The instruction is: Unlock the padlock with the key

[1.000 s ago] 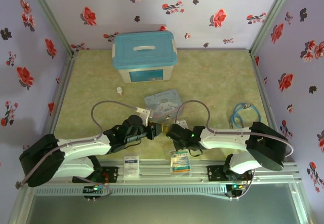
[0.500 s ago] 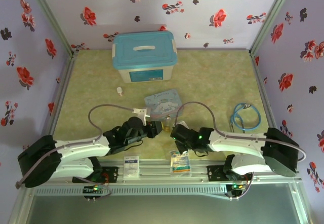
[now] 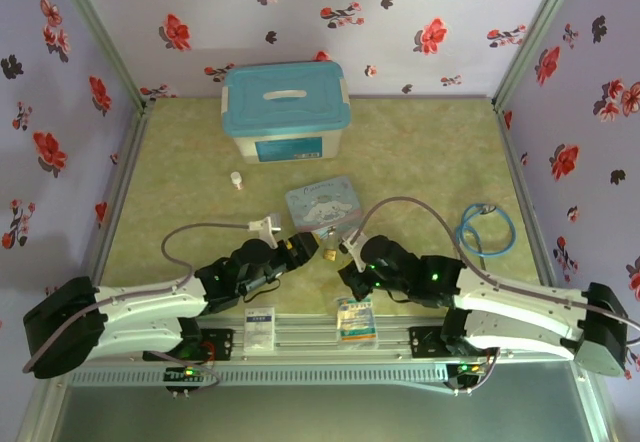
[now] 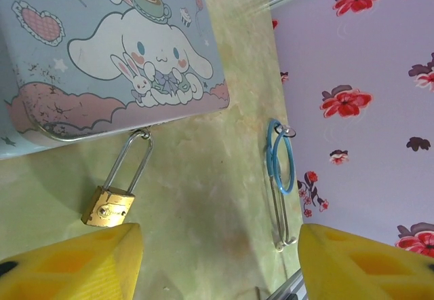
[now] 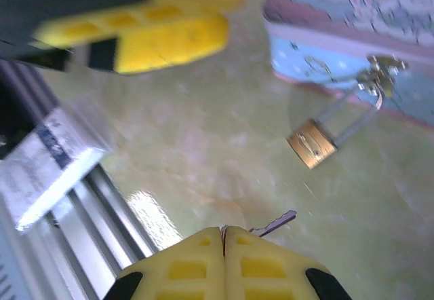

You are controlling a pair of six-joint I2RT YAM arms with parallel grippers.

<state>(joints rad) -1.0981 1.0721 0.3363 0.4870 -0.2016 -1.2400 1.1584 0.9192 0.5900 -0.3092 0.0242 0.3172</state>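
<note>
**Padlock.** The small brass-gold block padlock [image 4: 108,208] with a thin silvery U-shaped shackle lies flat on the pale green table [image 3: 420,152]. Its shackle is hooked through the clasp on the near edge of the pale blue cartoon-printed tin [image 4: 102,55]. Its long axis runs from that clasp out to the brass body, which points away from the tin and towards the arms.

**Left gripper** [image 4: 220,239]. The yellow fingers stand wide apart and hold nothing. The padlock body lies just ahead of one fingertip and does not touch it.

**Right gripper** [image 5: 224,232]. The fingers are pressed together. The tiny silver-grey metal key [image 5: 274,223] juts out beside the fingertips. The wrist view is blurred, but the key appears to be pinched between them rather than lying loose.

**Governing relation.** From the key's tip, the padlock lies ahead and off to one side, towards the tin. It is near the key but clearly apart from it. In the overhead view it sits between the two grippers, about equally near to each.

**Assessment.** The key's blade is not yet in line with the padlock's long axis. The keyway should be at the body's end farthest from the tin, though it cannot be made out here. The padlock swings freely on the clasp, so it probably needs steadying by the left gripper before insertion.
</note>
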